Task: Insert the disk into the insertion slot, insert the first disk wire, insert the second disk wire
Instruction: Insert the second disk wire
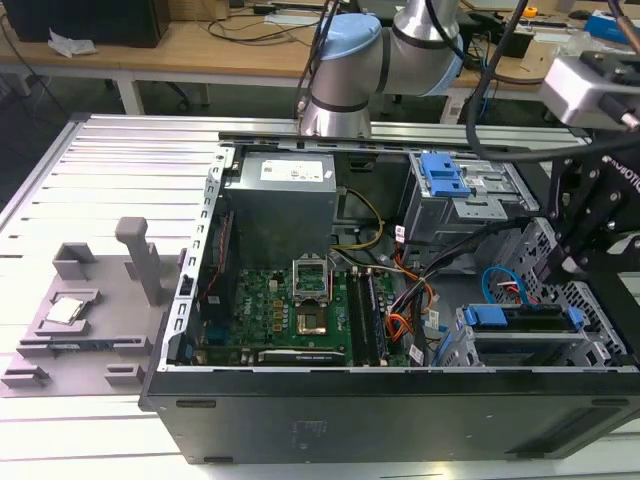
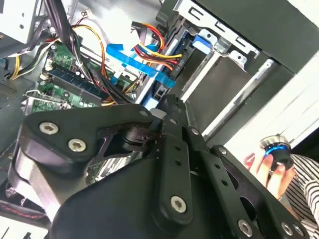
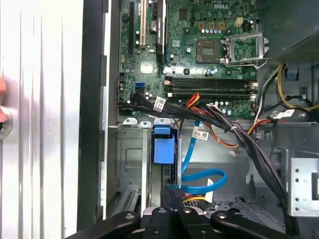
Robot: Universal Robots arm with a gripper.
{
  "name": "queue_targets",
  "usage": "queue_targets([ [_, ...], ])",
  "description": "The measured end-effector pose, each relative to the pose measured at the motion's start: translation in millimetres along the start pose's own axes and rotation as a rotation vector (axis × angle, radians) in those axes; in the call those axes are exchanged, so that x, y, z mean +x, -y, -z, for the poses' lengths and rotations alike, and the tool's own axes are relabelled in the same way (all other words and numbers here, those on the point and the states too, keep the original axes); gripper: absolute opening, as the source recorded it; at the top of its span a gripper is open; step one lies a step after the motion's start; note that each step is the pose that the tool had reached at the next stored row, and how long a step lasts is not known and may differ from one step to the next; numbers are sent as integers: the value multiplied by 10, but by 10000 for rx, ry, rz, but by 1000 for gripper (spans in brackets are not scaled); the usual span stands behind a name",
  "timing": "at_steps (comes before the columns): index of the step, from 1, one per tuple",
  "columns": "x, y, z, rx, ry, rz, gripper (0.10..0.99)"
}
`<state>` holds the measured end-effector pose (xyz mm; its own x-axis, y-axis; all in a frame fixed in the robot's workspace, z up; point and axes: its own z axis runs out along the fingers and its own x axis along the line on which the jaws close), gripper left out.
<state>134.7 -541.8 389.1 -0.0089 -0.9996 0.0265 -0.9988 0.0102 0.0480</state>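
The disk (image 1: 530, 321) sits in the insertion slot (image 1: 520, 350) at the case's corner on the exterior view's right. Its blue carrier tab (image 3: 163, 147) points toward the motherboard. My gripper (image 1: 565, 265) hangs just above the disk's far end, fingers together. In the first wrist view the gripper (image 3: 172, 191) has its tips right where the second disk wire (image 3: 204, 175), a light blue loop, and the first disk wire (image 3: 192, 198) end. I cannot see a connector between the tips. Both wires also show beyond the gripper (image 2: 172, 102) in the second wrist view: the second disk wire (image 2: 144, 69) and the first disk wire (image 2: 149, 50).
A thick black cable bundle (image 3: 239, 134) crosses just above the drive cage. The taller grey cage with a blue latch (image 1: 445, 180) stands behind it, with the motherboard (image 1: 290, 300) and power supply (image 1: 280, 200) toward the exterior view's left. A person's hand (image 2: 261, 167) holds a knob beside the case.
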Motion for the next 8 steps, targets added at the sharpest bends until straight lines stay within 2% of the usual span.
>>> queue_targets([
  [8,0,0,5,0,-2,0,106],
])
